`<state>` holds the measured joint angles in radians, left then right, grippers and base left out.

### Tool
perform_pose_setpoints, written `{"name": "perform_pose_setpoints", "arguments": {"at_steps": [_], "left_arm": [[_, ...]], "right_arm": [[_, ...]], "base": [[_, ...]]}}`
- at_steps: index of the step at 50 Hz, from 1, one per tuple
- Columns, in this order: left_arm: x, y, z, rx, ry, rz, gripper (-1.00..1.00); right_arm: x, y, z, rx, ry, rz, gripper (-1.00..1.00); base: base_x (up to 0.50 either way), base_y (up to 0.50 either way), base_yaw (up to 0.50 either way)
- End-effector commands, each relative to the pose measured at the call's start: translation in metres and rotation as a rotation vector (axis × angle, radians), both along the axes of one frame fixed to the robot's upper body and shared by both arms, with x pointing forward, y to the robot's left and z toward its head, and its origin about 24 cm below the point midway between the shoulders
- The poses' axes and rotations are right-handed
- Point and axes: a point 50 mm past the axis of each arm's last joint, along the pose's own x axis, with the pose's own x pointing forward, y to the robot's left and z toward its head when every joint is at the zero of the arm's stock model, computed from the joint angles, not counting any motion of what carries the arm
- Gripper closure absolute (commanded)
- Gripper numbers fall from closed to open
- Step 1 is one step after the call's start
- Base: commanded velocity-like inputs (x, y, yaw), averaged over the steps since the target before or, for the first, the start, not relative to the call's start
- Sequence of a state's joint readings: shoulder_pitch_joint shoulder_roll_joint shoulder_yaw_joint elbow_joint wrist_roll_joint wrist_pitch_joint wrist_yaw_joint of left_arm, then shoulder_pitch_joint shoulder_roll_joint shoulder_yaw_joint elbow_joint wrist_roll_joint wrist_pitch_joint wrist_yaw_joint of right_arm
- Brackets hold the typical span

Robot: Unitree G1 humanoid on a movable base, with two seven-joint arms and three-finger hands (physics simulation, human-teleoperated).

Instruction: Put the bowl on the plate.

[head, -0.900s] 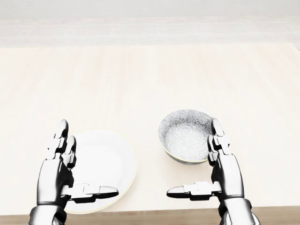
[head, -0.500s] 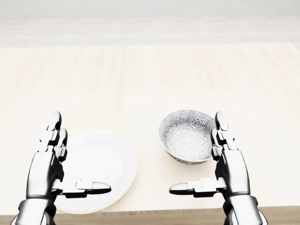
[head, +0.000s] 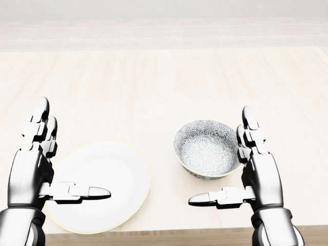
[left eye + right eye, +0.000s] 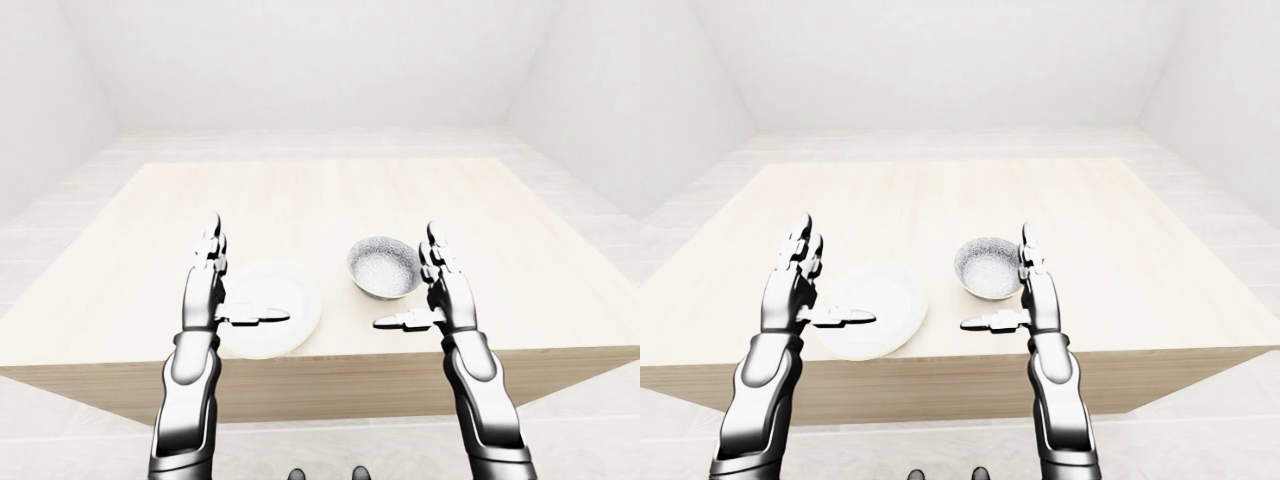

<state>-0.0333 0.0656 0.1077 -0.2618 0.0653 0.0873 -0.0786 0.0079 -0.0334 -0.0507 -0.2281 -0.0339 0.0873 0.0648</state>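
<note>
A pale wooden bench [image 3: 164, 87] filled most of the head view, its near edge running along the bottom of the frame. In the left-eye view it stood in a plain white room with a light floor [image 4: 330, 445] showing beneath it.

The white plate [image 3: 120, 171] lay in the lower left of the head view, close to the bench's near edge. The patterned bowl [image 3: 205, 148] sat upright on the bench to the right of the plate, lower centre-right of the frame. A strip of bare wood lay between the two, so they did not touch.

The right hand [image 3: 264, 179] stood just right of the bowl, palm turned toward it and spread wide with nothing in its grasp. Its fingers [image 3: 248, 130] pointed toward the top of the frame and overlapped the bowl's right rim in the head view; whether they touched the rim could not be told. Its thumb [image 3: 215, 197] stretched leftward below the bowl, clear of it.

The left hand [image 3: 25, 177] mirrored it at the plate's left edge, likewise spread wide and holding nothing. Its fingers [image 3: 38, 123] pointed up the frame, and its thumb [image 3: 82, 193] reached rightward across the plate's lower left part. The bowl lay well apart from this hand, on the plate's far side.
</note>
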Motion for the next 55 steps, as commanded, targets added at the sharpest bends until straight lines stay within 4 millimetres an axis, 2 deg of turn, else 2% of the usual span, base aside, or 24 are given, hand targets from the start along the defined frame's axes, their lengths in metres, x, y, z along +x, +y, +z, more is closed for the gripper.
{"name": "perform_pose_setpoints", "arguments": {"at_steps": [1,31,55], "left_arm": [[0.0002,0.0022,0.0075,0.019,-0.029,0.003,-1.0],[-0.0034,0.0088,0.0024,0.034,-0.005,0.022,-1.0],[-0.0034,0.0108,0.0034,0.048,-0.007,0.03,-1.0]], "right_arm": [[-0.0011,-0.0006,0.0055,-0.011,-0.023,0.002,-1.0],[0.0001,0.0003,0.0096,-0.03,-0.039,0.006,-1.0],[-0.001,0.0004,0.0061,-0.043,-0.024,0.009,-1.0]], "base": [[0.0,0.0,0.0],[0.26,0.04,0.0],[0.04,0.17,0.0]]}}
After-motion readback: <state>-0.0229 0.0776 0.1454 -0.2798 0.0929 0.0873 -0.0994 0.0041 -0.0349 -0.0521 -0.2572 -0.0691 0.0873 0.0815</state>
